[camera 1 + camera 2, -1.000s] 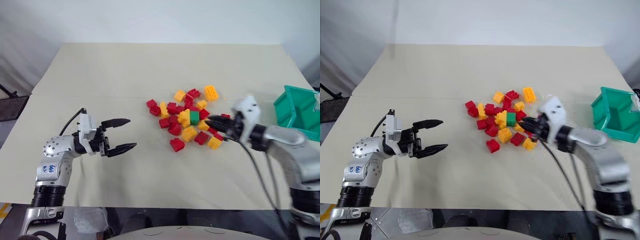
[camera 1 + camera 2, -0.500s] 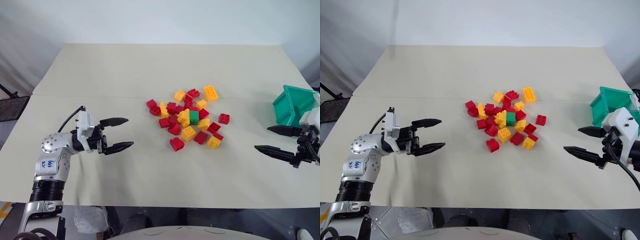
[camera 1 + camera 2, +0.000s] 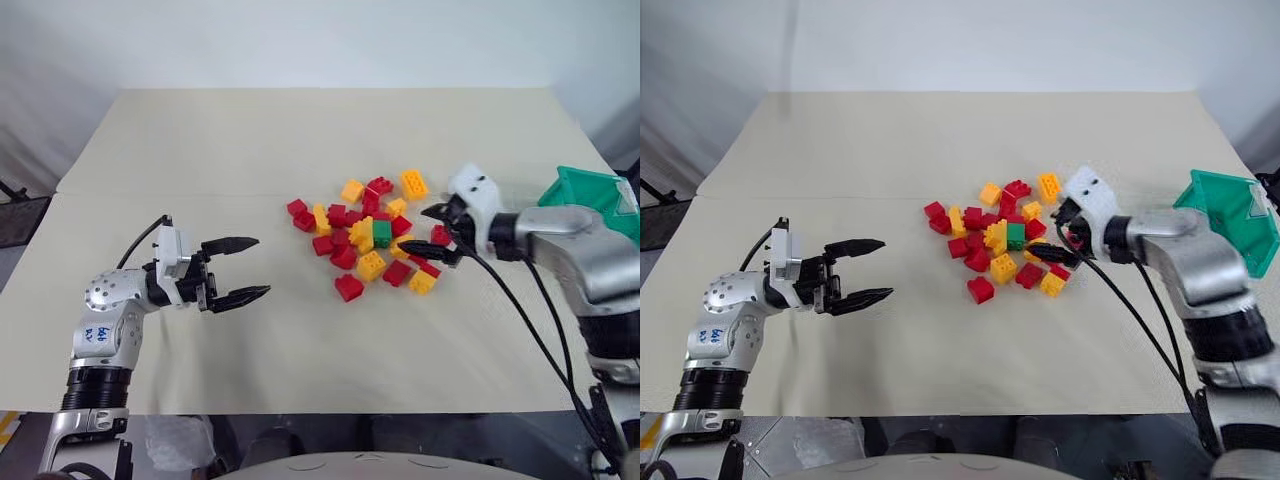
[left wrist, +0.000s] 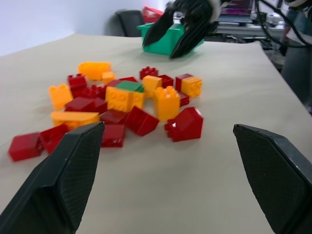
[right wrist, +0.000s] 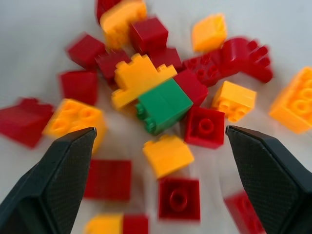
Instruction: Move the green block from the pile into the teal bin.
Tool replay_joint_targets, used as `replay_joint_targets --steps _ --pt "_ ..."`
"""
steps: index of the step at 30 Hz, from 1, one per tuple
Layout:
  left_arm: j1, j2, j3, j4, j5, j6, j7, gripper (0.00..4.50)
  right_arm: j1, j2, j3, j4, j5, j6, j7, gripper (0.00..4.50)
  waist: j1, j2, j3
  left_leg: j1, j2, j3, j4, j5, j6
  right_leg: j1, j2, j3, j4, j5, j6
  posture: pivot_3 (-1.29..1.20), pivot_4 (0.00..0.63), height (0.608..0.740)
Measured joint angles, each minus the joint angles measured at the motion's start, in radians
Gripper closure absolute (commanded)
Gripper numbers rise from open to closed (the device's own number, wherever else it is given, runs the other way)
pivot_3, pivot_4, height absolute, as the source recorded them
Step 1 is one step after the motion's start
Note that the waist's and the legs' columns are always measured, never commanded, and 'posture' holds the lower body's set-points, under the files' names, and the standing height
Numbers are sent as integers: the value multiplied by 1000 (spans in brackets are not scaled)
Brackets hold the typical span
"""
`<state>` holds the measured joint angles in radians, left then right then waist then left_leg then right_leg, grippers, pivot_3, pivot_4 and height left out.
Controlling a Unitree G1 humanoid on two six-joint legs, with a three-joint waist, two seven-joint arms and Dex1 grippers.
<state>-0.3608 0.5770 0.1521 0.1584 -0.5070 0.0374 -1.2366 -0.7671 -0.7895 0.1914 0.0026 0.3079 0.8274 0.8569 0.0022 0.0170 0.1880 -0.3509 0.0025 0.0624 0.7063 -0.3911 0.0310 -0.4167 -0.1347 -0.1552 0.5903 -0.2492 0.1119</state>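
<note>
Green block (image 5: 164, 106) lies up against a yellow brick in the pile (image 3: 372, 238), just ahead of the right tool (image 3: 428, 234), whose fingers stand wide apart. Behind that arm the teal bin (image 3: 590, 198) is partly hidden. Left tool (image 3: 243, 268) hangs spread over the beige desk (image 3: 300, 140).

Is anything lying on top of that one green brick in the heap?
No, a yellow brick only sits against one side of the green block; all of its top is bare. What lies beneath it is covered.
</note>
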Motion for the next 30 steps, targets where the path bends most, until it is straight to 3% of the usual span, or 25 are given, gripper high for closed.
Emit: replay_joint_targets --steps 5,16,30 --pt "49 -7 10 -40 -1 -9 20 0 -115 98 153 189 -100 -15 55 51 -7 0 0 -4 0 2 1 0 0 -2 0 -3 -1 0 0 0 150 740" --pt "127 -11 33 -115 -2 -17 59 0 -200 271 156 408 -211 -134 50 51 -32 -1 0 0 4 -1 9 0 0 1 1 0 4 1 -1 0 150 740" --pt "141 -25 31 -151 -3 -16 86 0 -156 235 132 213 -224 -82 69 51 -26 0 0 -3 4 -2 9 0 -1 -2 1 0 4 2 -1 0 150 740"
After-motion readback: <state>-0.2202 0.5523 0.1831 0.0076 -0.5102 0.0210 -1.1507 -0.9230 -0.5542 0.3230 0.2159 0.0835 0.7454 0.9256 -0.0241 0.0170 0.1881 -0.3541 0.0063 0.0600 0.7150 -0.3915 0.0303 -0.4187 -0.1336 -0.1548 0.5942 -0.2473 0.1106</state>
